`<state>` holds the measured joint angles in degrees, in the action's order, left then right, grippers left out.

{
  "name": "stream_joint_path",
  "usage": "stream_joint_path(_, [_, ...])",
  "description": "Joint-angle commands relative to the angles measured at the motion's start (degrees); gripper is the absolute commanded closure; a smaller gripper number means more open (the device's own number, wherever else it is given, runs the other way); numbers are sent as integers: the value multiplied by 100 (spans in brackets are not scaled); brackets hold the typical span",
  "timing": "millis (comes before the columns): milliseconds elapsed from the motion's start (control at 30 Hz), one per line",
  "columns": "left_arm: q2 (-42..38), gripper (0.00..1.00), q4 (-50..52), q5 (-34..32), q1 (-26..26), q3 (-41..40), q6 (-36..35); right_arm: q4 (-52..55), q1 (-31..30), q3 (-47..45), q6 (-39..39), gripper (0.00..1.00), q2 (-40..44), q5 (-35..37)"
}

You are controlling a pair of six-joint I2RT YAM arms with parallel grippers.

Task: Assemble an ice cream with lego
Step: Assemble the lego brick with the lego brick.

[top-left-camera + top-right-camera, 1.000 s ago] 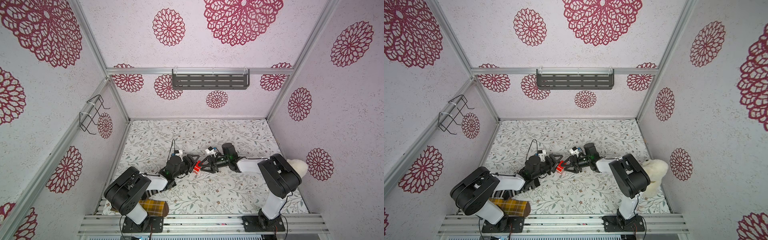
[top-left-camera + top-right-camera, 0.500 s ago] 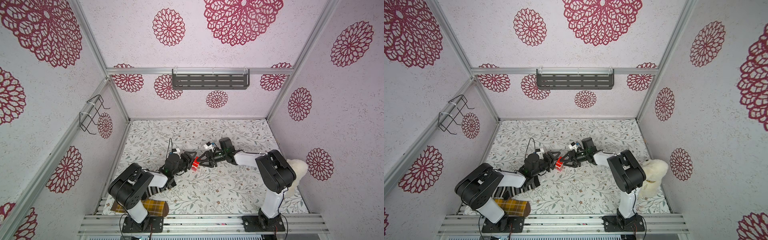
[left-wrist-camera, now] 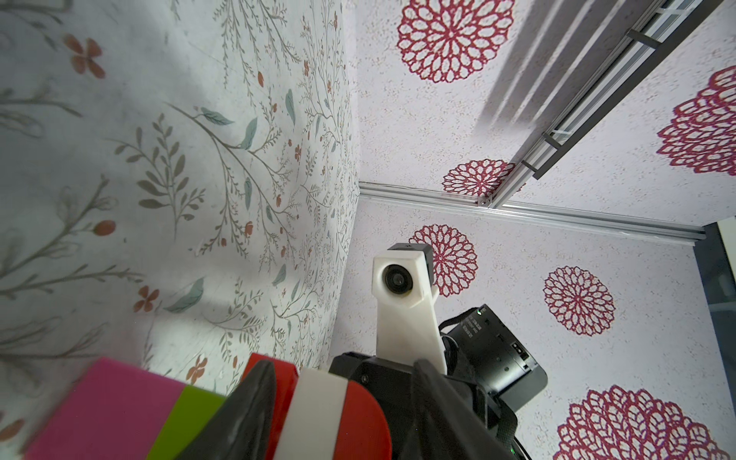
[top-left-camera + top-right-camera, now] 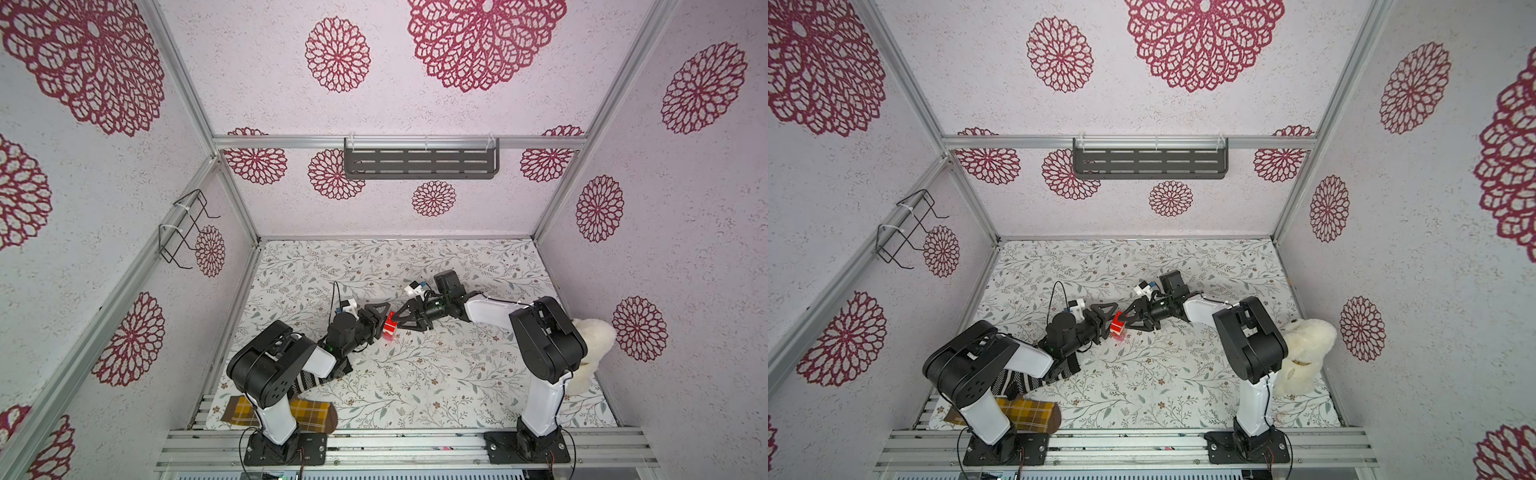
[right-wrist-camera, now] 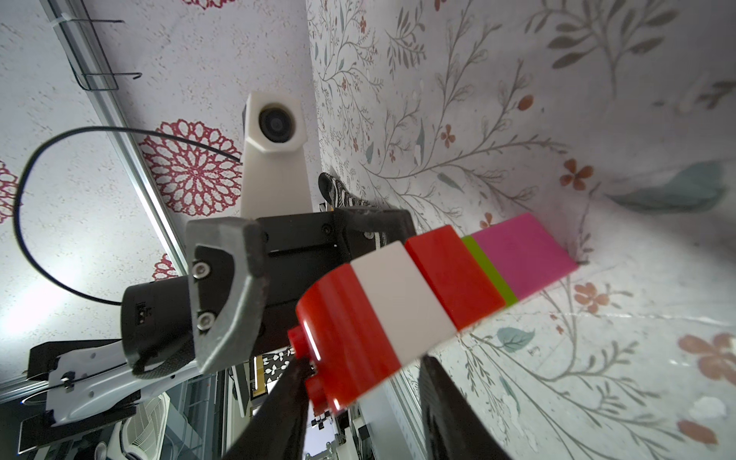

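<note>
Both arms have leaned further in over the counter (image 4: 419, 386), and the right tool (image 4: 397, 323) has narrowed around the rounded red top of the ice cream (image 5: 402, 302). Whether it truly grips, I cannot tell. The left tool (image 4: 380, 325) is part open beside the stack, which leans slantwise at mid-counter, pink foot lowest. Every layer looks joined, so I'd guess only a last squeeze or set-down remains.

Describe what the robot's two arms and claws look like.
The left arm and right arm match: bulky black joints, glossy white shells, black base plates. The left claw and right claw have dark fingers shaped like open triangles. Each wrist carries a white camera housing; a thin black cable loops from the left one.
</note>
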<state>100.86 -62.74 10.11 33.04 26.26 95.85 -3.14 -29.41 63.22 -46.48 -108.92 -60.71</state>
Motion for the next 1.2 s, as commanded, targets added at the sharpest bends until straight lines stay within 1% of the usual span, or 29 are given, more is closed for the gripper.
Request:
stream_joint_path(0, [101,41,179,1178,273,-101,146,57,-217,-41,558,54,-538,1730])
stream_joint_path(133, [136,41,88,1178,216,-204,184,189,-241,32,616,53,-529,1825])
stream_joint_path(233, [118,41,110,1211,144,-258,171,190,-243,91,605,49,-443,1811])
stream_joint_path(333, [73,40,243,1237,133,-255,86,150,-236,163,572,41,-328,1712])
stream_joint_path(567, [39,40,375,1244,99,-276,10,201,-233,345,579,29,-276,1652])
stream_joint_path(800, [-74,39,584,1335,-34,-290,-124,21,-215,384,526,19,-112,1563])
stream_joint_path(1000, [-611,37,1666,1354,-42,-96,-631,-214,-185,213,472,18,31,1542])
stream_joint_path(1067, [-825,37,2048,1336,-43,0,-840,-679,-179,-44,290,18,122,1487])
stream_joint_path(1167, [-1068,36,2570,1267,-32,72,-1073,-1067,-179,-320,201,20,187,1470])
